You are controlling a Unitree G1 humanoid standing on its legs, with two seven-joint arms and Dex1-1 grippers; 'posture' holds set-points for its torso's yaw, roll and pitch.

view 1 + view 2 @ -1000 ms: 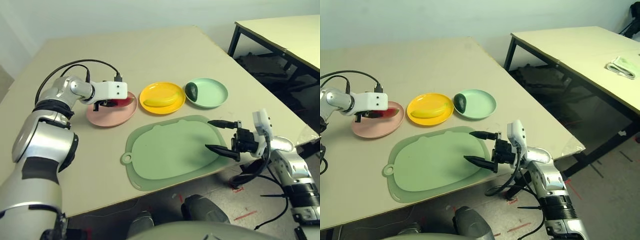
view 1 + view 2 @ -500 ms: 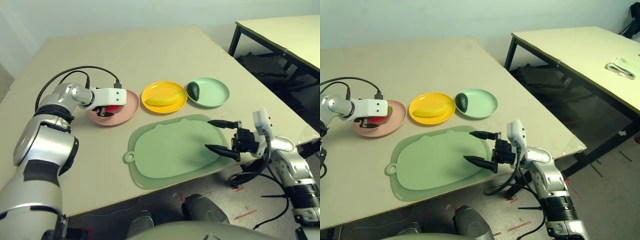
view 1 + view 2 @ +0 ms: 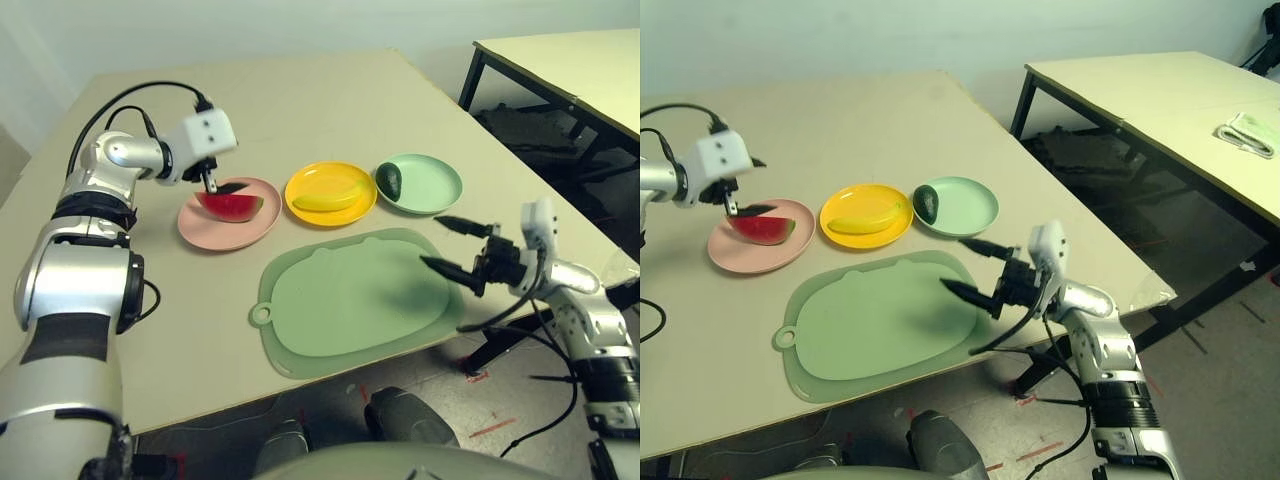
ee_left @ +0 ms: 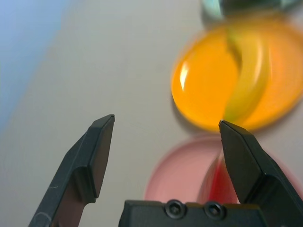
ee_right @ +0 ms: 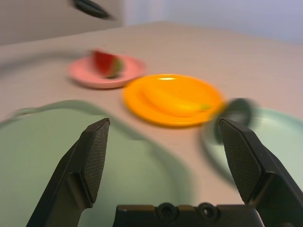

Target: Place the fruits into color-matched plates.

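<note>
Green and rubbery-looking, the cutting mat (image 3: pixel 355 300) lies nearest to us on the table (image 3: pixel 300 110), bare on top, with its small loop handle toward our left. Just off its right edge our right gripper (image 3: pixel 452 246) hangs with its two black fingers (image 3: pixel 447 270) spread wide and nothing between them, pointing across the mat's corner toward the row of plates. Beyond the mat the three plates sit side by side in a line, close together but not overlapping. On our right the mint green plate (image 3: pixel 432 188) carries the dark green avocado (image 3: pixel 388 180), which lies against its left rim. In the middle the yellow plate (image 3: pixel 331 192) holds the banana (image 3: pixel 326 201), lying lengthwise across it. On our left the pink plate (image 3: pixel 228 218) holds the red watermelon wedge (image 3: pixel 230 206), rind downward, resting free of any grip. Just above that wedge our left gripper (image 3: pixel 220 184) hovers with its fingers (image 4: pixel 94 156) parted and empty, the tips pointing down toward the pink plate from our left. Farther back the tan table surface stretches away, and a second table (image 3: pixel 1160 100) stands off to the right.
</note>
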